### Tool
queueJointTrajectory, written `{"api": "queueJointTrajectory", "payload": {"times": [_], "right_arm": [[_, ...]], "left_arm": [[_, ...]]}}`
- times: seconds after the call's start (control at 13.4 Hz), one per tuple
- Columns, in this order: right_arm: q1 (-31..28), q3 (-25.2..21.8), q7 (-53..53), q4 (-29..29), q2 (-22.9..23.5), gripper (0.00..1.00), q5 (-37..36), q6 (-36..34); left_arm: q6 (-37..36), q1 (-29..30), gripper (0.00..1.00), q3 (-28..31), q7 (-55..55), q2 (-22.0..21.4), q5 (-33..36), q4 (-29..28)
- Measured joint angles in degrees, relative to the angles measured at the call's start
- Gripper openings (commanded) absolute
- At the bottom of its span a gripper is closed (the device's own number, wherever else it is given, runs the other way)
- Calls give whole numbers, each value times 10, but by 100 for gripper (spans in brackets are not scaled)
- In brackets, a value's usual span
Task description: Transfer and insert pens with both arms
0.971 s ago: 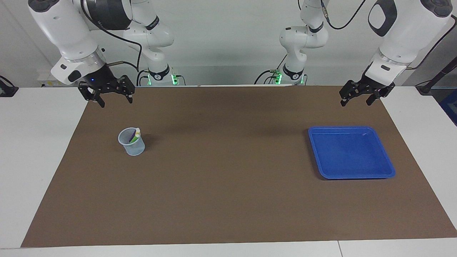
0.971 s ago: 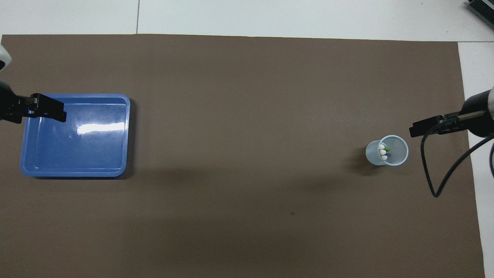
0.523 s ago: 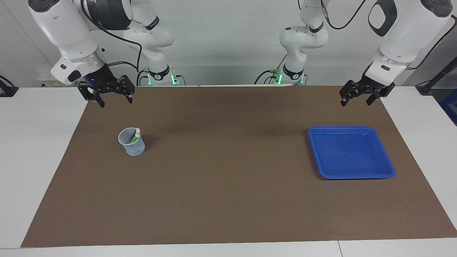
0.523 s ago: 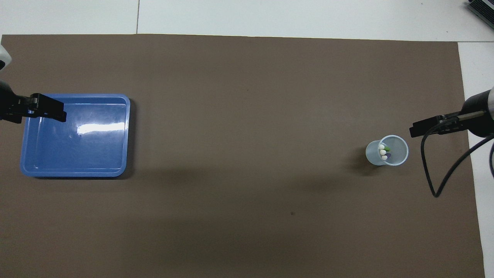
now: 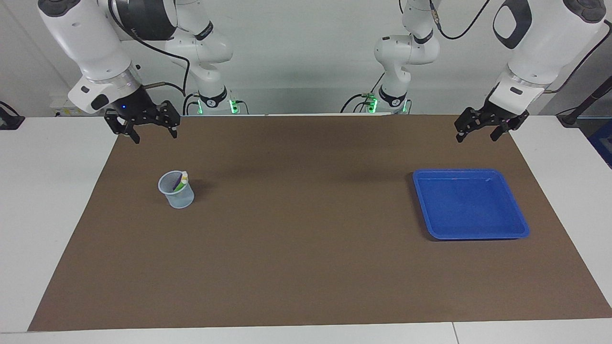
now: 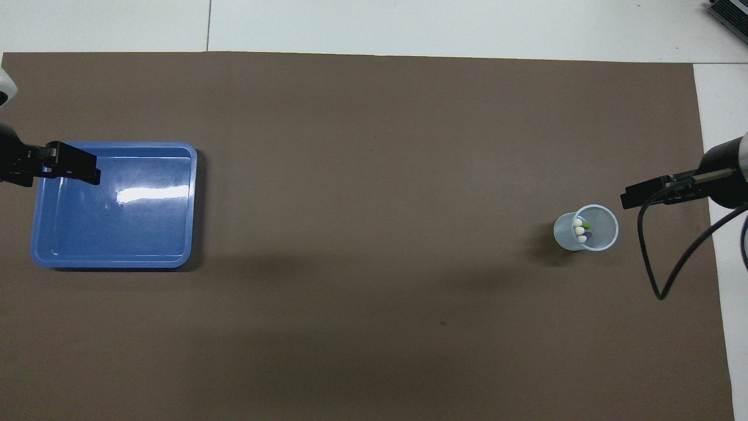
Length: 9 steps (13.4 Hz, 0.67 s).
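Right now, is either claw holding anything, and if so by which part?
Nothing is held. The left claw and the right claw are both open and empty; the three marker pens stand in the translucent plastic cup.

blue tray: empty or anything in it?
Empty. The blue tray shows only bare blue floor in both views; the pens stand in the clear cup.

Two white jointed arms (image 5: 91,43) — dark grey joint covers, silver wrists, black cables.

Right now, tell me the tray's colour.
Blue; the tray shows best in the overhead view.
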Motion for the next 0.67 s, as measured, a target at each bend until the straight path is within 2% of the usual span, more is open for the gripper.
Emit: {"api": "queueJointTrajectory", "payload": {"times": [0.67], "right_arm": [[0, 2, 0, 0, 0, 100, -10, -1]], "left_arm": [[1, 0, 100, 0, 0, 0, 0, 0]]}}
